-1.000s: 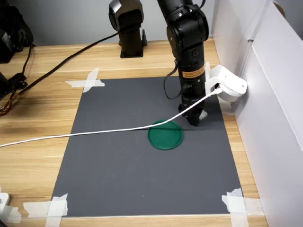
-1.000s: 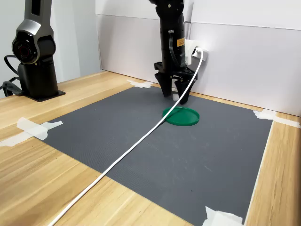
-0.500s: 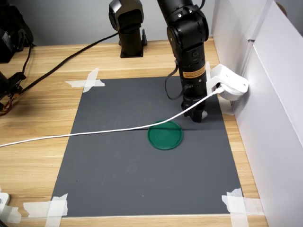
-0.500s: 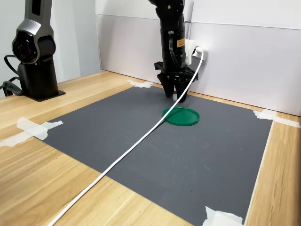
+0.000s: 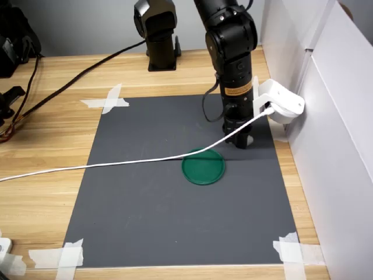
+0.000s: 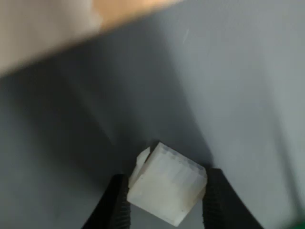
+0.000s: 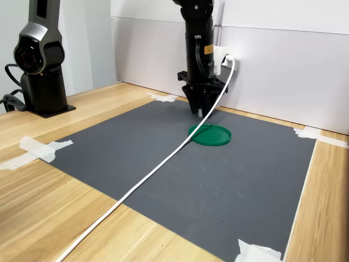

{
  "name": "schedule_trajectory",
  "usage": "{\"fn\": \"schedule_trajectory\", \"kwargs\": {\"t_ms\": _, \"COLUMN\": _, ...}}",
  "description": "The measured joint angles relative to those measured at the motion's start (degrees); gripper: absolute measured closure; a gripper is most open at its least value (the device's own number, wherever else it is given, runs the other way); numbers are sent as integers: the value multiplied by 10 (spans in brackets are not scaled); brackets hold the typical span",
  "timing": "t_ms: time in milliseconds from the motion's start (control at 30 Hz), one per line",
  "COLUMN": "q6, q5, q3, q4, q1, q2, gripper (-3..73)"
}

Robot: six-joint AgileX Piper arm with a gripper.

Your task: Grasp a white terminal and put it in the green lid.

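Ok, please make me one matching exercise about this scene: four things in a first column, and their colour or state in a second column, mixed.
Things:
1. white terminal
2. green lid
3. white cable
4. tape strips

States:
a. lies across the grey mat
b. empty
c. clamped between the gripper fingers
d. fixed at the mat's corners

Pairs: 1-c, 2-b, 3-a, 4-d

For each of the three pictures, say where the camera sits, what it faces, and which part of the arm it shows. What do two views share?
First exterior view: high, looking down on the mat; arm and gripper show.
Second exterior view: low at a mat corner, facing the white wall; arm shows.
Wrist view: on the wrist; fingers clamp the terminal.
Both exterior views share the lid and cable.
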Motion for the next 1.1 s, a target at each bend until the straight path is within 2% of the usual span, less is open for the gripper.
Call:
{"fn": "schedule_trajectory", "kwargs": {"t_ms": 167, "q6": 0, "q5": 9, "q3": 0, "q4": 1, "q1": -31, "q2": -28, "gripper": 336}}
{"fn": "schedule_trajectory", "kwargs": {"t_ms": 633, "q6": -36, "q5": 28, "q3": 0, "q4": 11, "q1": -194, "q2": -104, "gripper": 336}}
{"fn": "schedule_trajectory", "kwargs": {"t_ms": 800, "q6": -55, "q5": 34, "q3": 0, "q4": 12, "q1": -210, "q2": -105, "gripper": 336}}
{"fn": "schedule_trajectory", "kwargs": {"t_ms": 1000, "q6": -90, "q5": 26, "q3": 0, "q4": 41, "q1": -210, "q2": -102, "gripper": 336}}
{"fn": "schedule_trajectory", "kwargs": {"t_ms": 1100, "q6": -109, "q5": 20, "q3": 0, "q4": 41, "q1": -204, "q2": -92, "gripper": 336}}
